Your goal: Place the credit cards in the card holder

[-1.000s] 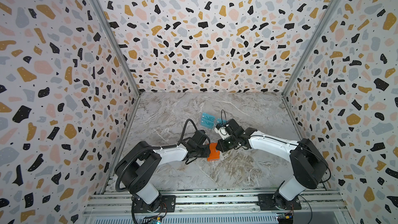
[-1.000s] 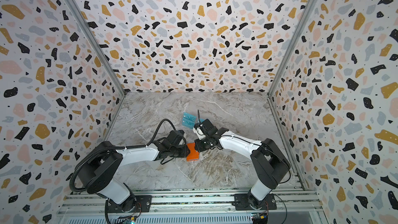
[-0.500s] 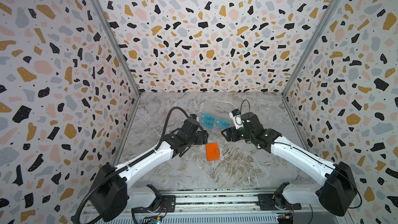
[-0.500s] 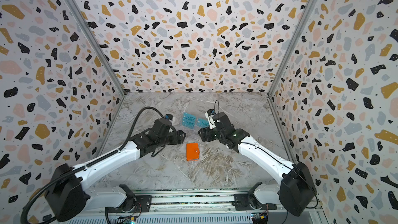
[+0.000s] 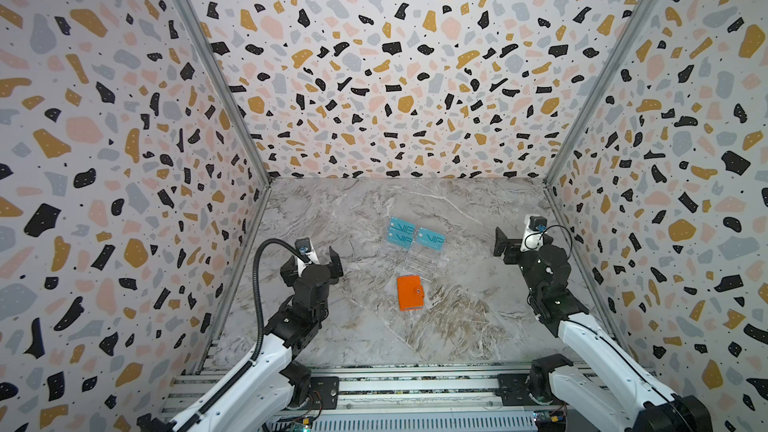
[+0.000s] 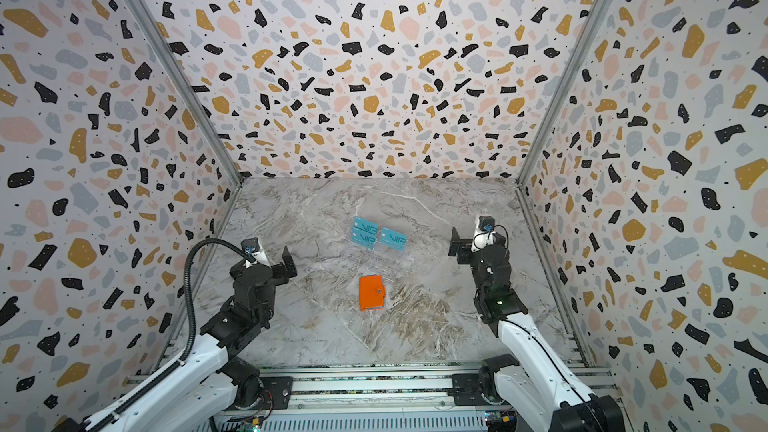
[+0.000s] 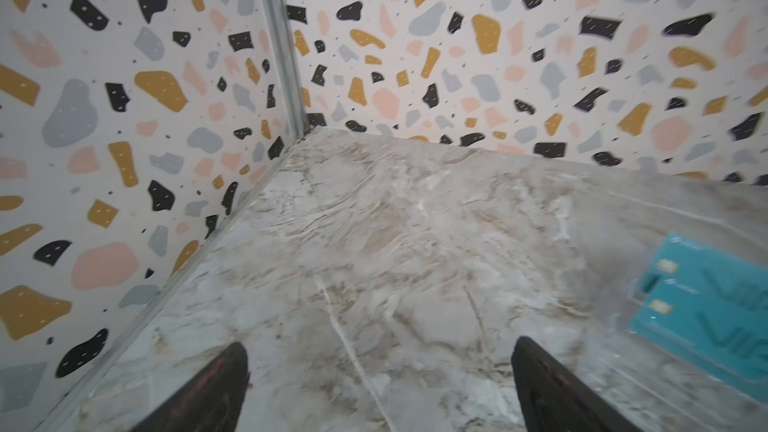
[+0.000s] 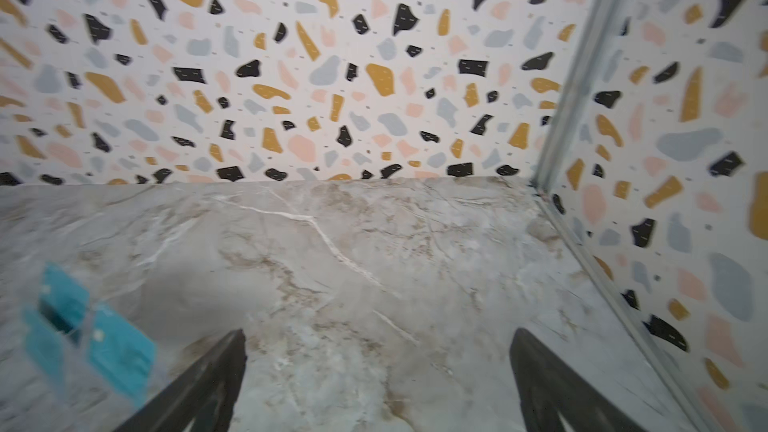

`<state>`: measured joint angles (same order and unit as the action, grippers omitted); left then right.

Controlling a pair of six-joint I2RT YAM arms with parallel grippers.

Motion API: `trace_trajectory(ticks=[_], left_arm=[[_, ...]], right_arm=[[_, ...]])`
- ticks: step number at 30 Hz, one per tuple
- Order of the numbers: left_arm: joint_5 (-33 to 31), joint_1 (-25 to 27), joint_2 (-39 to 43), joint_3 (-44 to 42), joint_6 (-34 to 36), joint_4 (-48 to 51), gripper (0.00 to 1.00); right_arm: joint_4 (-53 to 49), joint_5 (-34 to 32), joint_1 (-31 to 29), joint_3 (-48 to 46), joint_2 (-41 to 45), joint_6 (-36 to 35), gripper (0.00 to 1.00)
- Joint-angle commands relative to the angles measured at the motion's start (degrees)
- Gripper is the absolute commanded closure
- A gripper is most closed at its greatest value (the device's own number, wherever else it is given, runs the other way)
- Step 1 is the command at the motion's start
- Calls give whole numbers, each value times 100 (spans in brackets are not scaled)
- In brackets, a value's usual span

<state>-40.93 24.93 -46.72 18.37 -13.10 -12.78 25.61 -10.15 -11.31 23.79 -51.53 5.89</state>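
Note:
The orange card holder (image 5: 410, 292) (image 6: 371, 292) lies folded shut, snap tab on top, on the marble table in both top views, with nothing touching it. Behind it, teal "VIP" credit cards (image 5: 431, 238) (image 6: 392, 238) stand in a clear stand. The cards also show in the left wrist view (image 7: 706, 317) and, blurred, in the right wrist view (image 8: 116, 351). My left gripper (image 5: 316, 261) (image 7: 378, 367) hovers open and empty to the left of the holder. Far right, my right gripper (image 5: 521, 243) (image 8: 378, 355) hangs open and empty. Both are well apart from holder and cards.
The clear acrylic tiered stand (image 5: 415, 261) holding the cards is hard to see against the marble. Terrazzo-patterned walls (image 5: 374, 76) enclose the table on three sides. A metal rail (image 5: 395, 384) carrying both arm bases runs along the front edge.
Both grippers were shut at the card holder in the middle. They have opened, let it go and drawn apart to the left and right sides. The holder lies where it was.

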Motion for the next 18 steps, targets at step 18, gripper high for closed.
trace_trajectory(ticks=[18], left_arm=[[702, -1587, -3314, -912, 967, -5721, 0]], right_arm=[[4680, 131, 744, -1421, -3107, -284, 1]])
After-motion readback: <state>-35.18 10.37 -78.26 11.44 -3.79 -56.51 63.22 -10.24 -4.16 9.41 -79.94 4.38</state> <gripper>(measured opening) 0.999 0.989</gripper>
